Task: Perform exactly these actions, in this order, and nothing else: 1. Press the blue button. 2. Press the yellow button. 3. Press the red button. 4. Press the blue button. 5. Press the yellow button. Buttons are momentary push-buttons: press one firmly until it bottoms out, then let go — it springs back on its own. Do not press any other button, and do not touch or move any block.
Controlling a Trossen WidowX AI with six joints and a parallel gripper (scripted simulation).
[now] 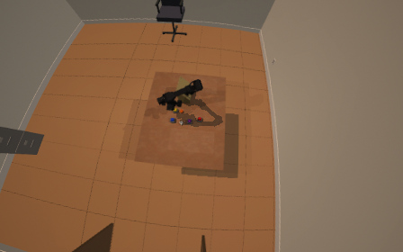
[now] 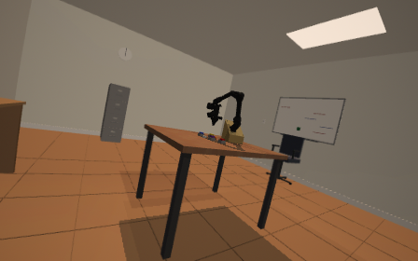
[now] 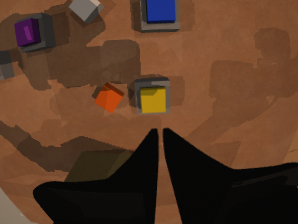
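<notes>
My gripper (image 3: 159,133) (image 2: 214,123) is shut and empty. It is raised above the table, and in the wrist view its tips show just below the yellow button. The yellow button (image 3: 153,101) (image 1: 175,110) sits in a grey housing. The blue button (image 3: 161,11) (image 1: 173,120) (image 2: 201,133) is beyond it, at the wrist view's top edge. The red button (image 1: 200,119) (image 2: 221,140) stands at the right end of the row in the top view; its red cap does not show in the wrist view.
An orange block (image 3: 109,98) (image 1: 182,111) lies close beside the yellow button. A pale grey block (image 3: 86,10) (image 1: 181,122) lies between the blue button and the purple button (image 3: 27,33) (image 1: 190,121). A yellowish box (image 2: 235,136) stands by the arm's base.
</notes>
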